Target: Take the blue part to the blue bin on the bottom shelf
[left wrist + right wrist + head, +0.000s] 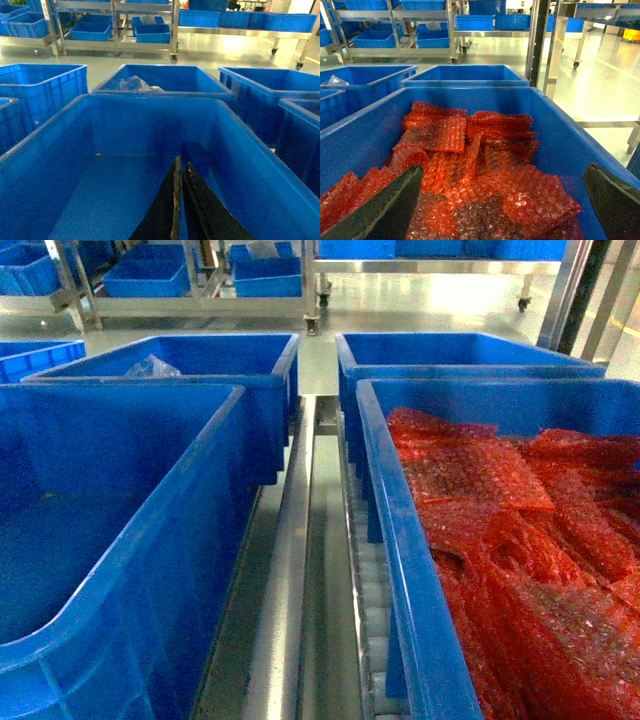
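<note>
In the left wrist view a small dark blue part (pixel 198 156) sits low inside the big blue bin (pixel 150 101), near its far wall. My left gripper (pixel 182 163) is down in that bin, jaws shut with only a sliver between them. Its tips end just short of the part, and I cannot tell if they touch it. In the head view the same bin (pixel 130 540) stands at the near left on the bottom shelf (pixel 300 570), with steel rails and white rollers (pixel 375 605). My right gripper (pixel 502 170) hangs wide open and holds nothing. Neither gripper shows in the head view.
The right gripper is over a blue bin (pixel 560 135) filled with red bubble-wrap bags (pixel 470 160). Two more blue bins stand behind; the left one (pixel 200 365) holds clear plastic (pixel 152 367). Steel racks with small blue bins (pixel 265 278) line the far floor.
</note>
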